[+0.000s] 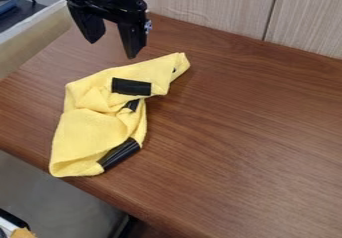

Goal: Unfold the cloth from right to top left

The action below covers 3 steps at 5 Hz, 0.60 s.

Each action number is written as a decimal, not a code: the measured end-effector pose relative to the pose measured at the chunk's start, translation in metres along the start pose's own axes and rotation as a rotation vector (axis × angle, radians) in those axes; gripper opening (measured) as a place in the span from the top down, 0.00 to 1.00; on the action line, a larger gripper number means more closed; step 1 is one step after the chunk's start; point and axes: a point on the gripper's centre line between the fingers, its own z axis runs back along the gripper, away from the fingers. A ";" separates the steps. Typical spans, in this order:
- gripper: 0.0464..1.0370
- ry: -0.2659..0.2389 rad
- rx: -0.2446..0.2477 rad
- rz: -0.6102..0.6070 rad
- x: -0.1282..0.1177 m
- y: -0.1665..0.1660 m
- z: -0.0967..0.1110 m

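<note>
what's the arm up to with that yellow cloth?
Nobody's gripping it right now. The robot's tool hangs beyond the cloth's far side, fingers apart, nothing between them. The job is to unfold the yellow cloth from right to top left, but it's lying bunched and creased on the wooden table, its lower left end at the near edge. Not spread flat yet.
</note>
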 end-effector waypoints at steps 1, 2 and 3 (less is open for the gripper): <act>0.04 0.024 -0.007 0.004 -0.003 -0.001 -0.007; 0.04 0.070 -0.003 -0.026 -0.007 -0.003 -0.022; 0.04 0.098 -0.009 -0.044 -0.010 -0.004 -0.032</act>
